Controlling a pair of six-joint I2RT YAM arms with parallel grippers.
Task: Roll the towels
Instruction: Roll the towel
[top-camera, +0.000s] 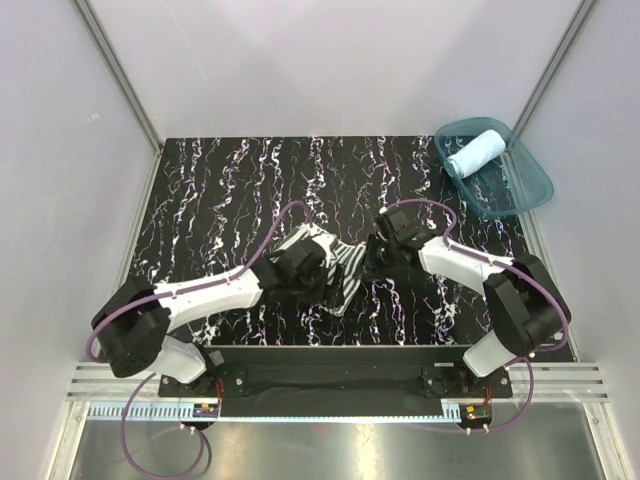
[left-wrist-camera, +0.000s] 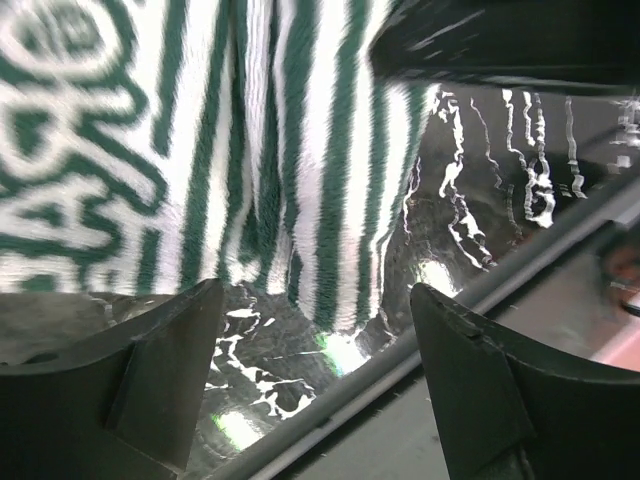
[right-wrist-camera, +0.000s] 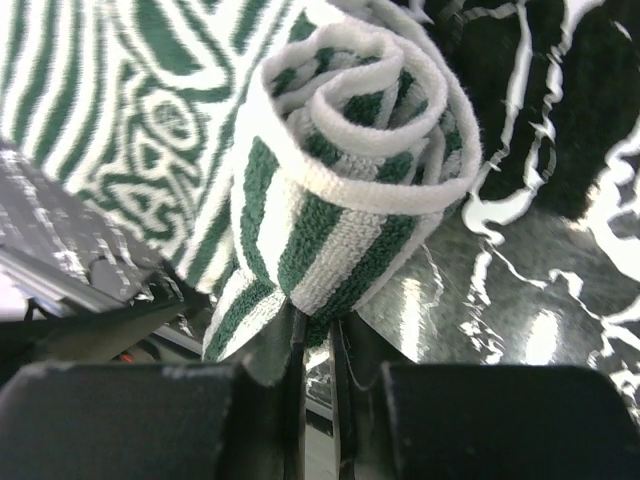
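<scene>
The green-and-white striped towel (top-camera: 338, 268) lies mid-table between both grippers. In the right wrist view one end of it is wound into a tight roll (right-wrist-camera: 350, 150), and my right gripper (right-wrist-camera: 317, 322) is shut on the roll's lower edge. My left gripper (left-wrist-camera: 318, 292) stands open just off the towel's flat striped part (left-wrist-camera: 250, 150), with the end of a striped fold between its fingertips. From above, the left gripper (top-camera: 303, 268) sits on the towel's left side and the right gripper (top-camera: 385, 250) on its right. The light blue towel (top-camera: 477, 152) lies rolled in the tub.
A translucent teal tub (top-camera: 530, 190) stands at the back right corner of the black marbled table (top-camera: 220, 190). White walls and metal rails enclose the table on three sides. The table's front rail (left-wrist-camera: 450, 320) runs close under the left gripper.
</scene>
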